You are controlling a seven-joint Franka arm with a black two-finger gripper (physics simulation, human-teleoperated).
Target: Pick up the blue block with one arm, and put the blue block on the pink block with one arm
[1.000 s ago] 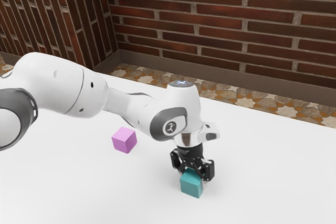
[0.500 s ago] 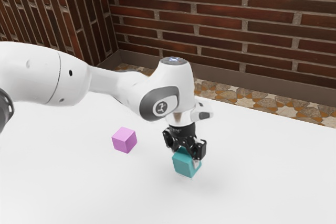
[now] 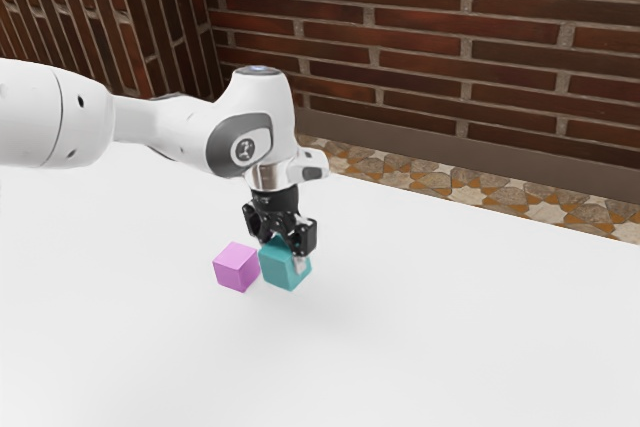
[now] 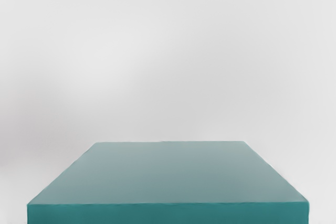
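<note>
1. Blue block (image 3: 284, 269): uniform teal on every visible face, no pattern.
2. Pink block (image 3: 236, 267): plain lilac-pink, top face paler than the sides.
3. Table (image 3: 450, 327): matt white, unpatterned.
4. Arm (image 3: 150, 132): white shells, grey joint cap; gripper (image 3: 287, 245): black.
5. Wall (image 3: 450, 37): red-brown bricks, pale grey mortar lines.
6. Floor (image 3: 470, 187): mosaic of tan, brown and cream stones.

The exterior camera stands at the side of the arm (image 3: 150, 132), raised above the bench (image 3: 480, 347), facing down and across it toward the brick wall (image 3: 450, 37) from a middling distance. The wrist camera rides on the hand by the end effector (image 3: 284, 250), looking very closely over the blue block (image 4: 168, 182) onto the bench beyond. Both views share that block and the white bench top.
</note>
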